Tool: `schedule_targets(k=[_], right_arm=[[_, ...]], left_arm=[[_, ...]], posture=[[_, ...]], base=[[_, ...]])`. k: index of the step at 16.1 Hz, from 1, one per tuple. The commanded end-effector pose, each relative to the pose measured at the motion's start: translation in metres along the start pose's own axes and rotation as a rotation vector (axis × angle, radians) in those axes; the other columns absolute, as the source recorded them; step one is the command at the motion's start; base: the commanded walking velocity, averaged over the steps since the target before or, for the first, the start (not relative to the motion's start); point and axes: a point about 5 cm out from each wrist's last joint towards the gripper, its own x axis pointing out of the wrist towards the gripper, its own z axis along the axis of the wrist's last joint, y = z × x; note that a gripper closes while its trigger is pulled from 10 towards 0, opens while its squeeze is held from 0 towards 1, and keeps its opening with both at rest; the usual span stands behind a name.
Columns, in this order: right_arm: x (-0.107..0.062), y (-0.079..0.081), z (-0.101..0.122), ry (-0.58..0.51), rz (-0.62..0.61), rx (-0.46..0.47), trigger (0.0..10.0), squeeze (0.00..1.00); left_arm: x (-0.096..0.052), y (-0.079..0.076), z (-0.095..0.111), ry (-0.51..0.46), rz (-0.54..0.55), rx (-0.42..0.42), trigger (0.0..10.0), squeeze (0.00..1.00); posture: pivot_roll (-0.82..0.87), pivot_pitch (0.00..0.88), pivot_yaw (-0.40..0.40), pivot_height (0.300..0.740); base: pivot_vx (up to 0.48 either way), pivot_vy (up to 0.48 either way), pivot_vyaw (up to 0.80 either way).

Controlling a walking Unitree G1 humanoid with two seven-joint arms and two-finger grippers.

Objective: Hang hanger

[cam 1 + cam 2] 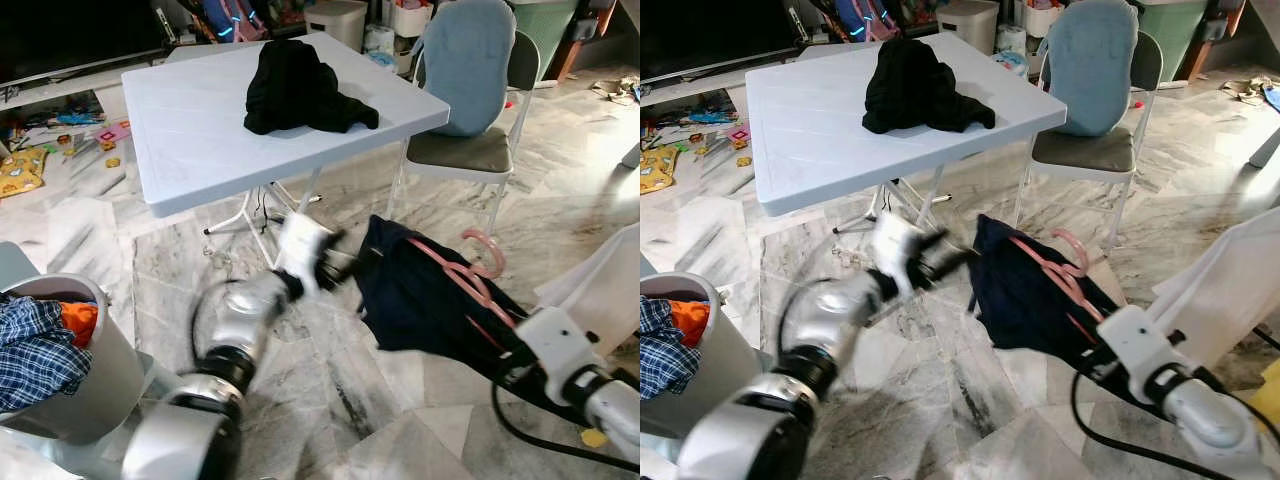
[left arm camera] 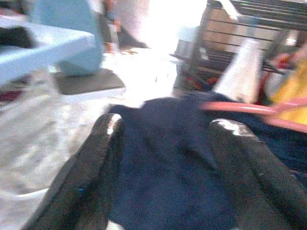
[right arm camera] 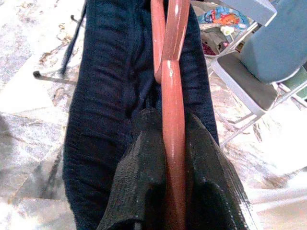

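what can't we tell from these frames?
- Left pincer: head views motion-blurred; whether its open fingers touch the dark navy garment is unclear.
- Pink plastic hanger: hook clear in head views; far arm buried in the garment.
- Right pincer: fingertips hidden by the garment in head views.
- White plastic laundry basket: cut off by the frame edge.
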Motion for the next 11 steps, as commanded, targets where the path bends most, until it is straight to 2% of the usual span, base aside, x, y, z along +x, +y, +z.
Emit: schedule_targets(k=[1,3,4,5,6,8,10,11], right_arm=[[-0.004,-0.007,0.012,-0.059,-0.007,0.008,10.0,0.00],[-0.007,-0.008,0.010,-0.057,0.001,0.029,10.0,0.00],[-0.007,-0.005,0.009,-0.064,0.020,0.054,10.0,0.00],[-0.007,-0.005,0.009,-0.064,0.020,0.054,10.0,0.00],[-0.008,0.003,0.018,-0.123,0.070,0.161,10.0,0.00],[-0.010,0.011,0.025,-0.177,0.109,0.274,10.0,0.00],[-0.010,0.017,0.021,-0.187,0.092,0.345,10.0,0.00],[-0.009,0.022,0.019,-0.200,0.079,0.413,10.0,0.00]], left_arm=[[0.002,0.006,0.008,-0.022,0.038,0.015,10.0,1.00],[-0.004,0.016,0.008,-0.017,0.095,0.014,10.0,1.00],[-0.012,0.023,-0.001,0.021,0.170,-0.011,10.0,1.00],[-0.012,0.023,-0.001,0.021,0.170,-0.011,10.0,1.00],[-0.023,0.029,-0.018,0.094,0.244,-0.015,10.0,1.00],[-0.032,0.032,-0.029,0.144,0.297,-0.003,10.0,1.00],[-0.034,0.034,-0.032,0.167,0.345,0.016,10.0,1.00],[-0.036,0.036,-0.034,0.187,0.397,0.026,10.0,1.00]], posture=[[-0.06,0.000,0.024,0.740],[-0.06,0.000,0.026,0.740],[-0.06,0.000,0.031,0.740],[-0.06,0.000,0.031,0.740],[-0.06,0.000,0.033,0.740],[-0.06,0.000,0.031,0.740],[-0.06,0.000,0.031,0.740],[-0.05,0.000,0.034,0.740]], base=[[0.000,0.000,0.00],[0.000,0.000,0.00],[0.000,0.000,0.00],[0.000,0.000,0.00],[0.000,0.000,0.00],[0.000,0.000,0.00],[0.000,0.000,0.00],[0.000,0.000,0.00]])
